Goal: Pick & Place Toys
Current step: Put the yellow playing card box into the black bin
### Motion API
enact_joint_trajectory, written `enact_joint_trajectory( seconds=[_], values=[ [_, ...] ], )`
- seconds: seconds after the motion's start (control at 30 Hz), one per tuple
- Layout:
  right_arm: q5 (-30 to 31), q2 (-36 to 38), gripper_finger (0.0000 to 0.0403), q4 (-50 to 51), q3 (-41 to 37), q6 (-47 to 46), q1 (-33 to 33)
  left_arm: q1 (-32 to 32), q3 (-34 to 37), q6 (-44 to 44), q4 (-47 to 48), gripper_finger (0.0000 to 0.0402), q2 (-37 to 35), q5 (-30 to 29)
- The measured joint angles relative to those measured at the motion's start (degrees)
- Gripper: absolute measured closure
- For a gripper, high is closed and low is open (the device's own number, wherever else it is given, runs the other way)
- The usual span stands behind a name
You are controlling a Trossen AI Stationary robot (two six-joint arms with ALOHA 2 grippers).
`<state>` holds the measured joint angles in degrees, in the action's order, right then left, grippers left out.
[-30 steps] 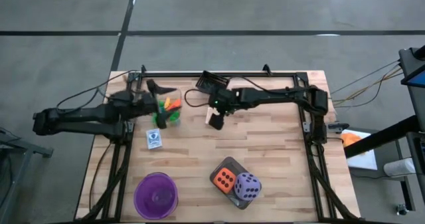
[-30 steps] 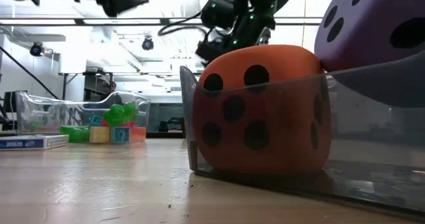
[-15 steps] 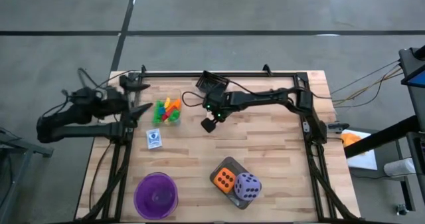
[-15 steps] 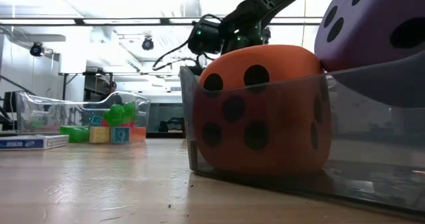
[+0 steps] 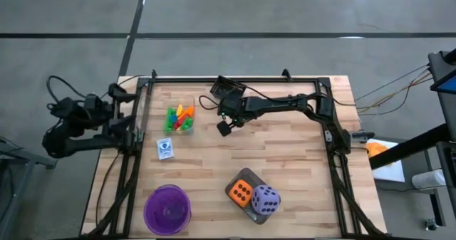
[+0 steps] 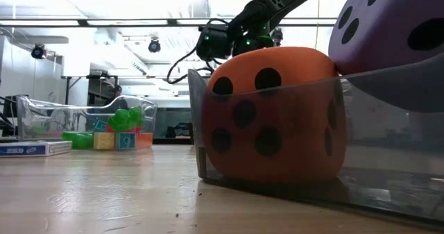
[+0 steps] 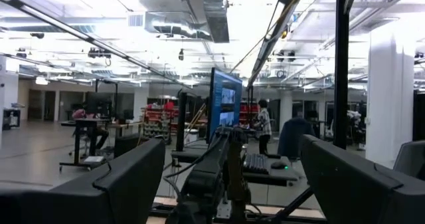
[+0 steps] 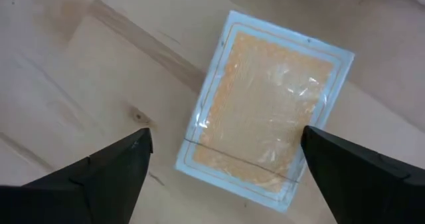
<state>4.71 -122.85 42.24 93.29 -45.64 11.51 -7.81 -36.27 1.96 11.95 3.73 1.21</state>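
An orange-faced card pack with a white edge (image 8: 265,111) lies flat on the wood. My right gripper (image 8: 229,161) (image 5: 224,127) points down over it, open, one finger on each side and clear of it. In the high view the gripper hides the pack. Coloured building blocks (image 5: 179,118) sit in a clear box at the far left. A blue-faced card pack (image 5: 165,148) lies near them. The orange die (image 5: 241,191) and the purple die (image 5: 265,199) rest in the grey tray (image 5: 251,177). My left gripper (image 5: 125,109) (image 7: 232,144) is open at the table's left edge, pointing slightly upward into the room.
A purple bowl (image 5: 167,208) stands at the near left corner. The black frame rails (image 5: 235,80) run along the far edge and both sides. Bare wood lies between the grey tray and the right gripper. In the low view the orange die (image 6: 274,116) hides the right gripper's fingers.
My left gripper has drawn back from above the blocks box toward the table's left edge, rising and tipping up. My right gripper has sunk a little toward the table and rolled about its own axis over the card pack, which it now covers in the high view.
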Motion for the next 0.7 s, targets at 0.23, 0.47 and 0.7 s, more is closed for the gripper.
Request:
enact_joint_trajectory(
  seconds=[0.23,0.47,0.7],
  values=[
    [3.8,0.0,0.0015,5.0,1.8,2.4,0.2,0.0,0.1,0.0,0.5,0.0052,1.4,1.0],
    [4.7,0.0,0.0015,6.0,1.4,3.0,0.7,0.0,0.1,-0.2,-0.3,0.0052,1.8,1.0],
    [4.5,-1.3,0.0015,3.8,1.6,2.9,0.8,0.0,0.1,-0.4,-0.5,0.0052,1.8,1.0]
  ],
)
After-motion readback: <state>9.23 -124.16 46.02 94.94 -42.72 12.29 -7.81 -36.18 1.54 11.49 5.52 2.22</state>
